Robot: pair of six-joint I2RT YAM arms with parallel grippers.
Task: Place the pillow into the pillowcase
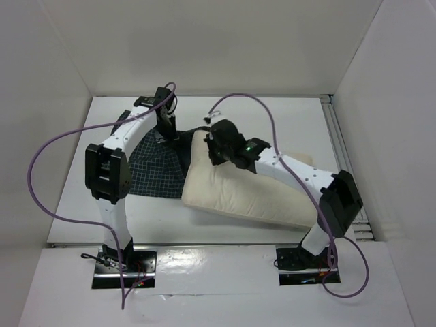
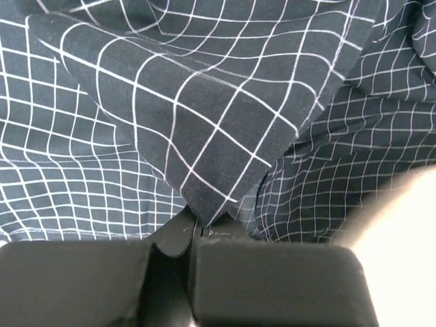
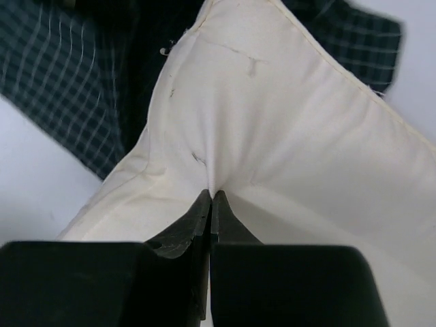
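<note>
Early going — left hand (image 2: 194, 228) pinches the pillowcase (image 1: 155, 170) edge, right hand (image 3: 210, 199) nips a fold of the pillow (image 1: 245, 194). Pillow lies on the table (image 1: 286, 112), one corner at the case — nearly all of it yet to go in.

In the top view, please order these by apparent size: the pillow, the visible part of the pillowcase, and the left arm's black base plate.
1. pillow, clearly the largest
2. pillowcase, only partly visible
3. left base plate, the smallest
</note>
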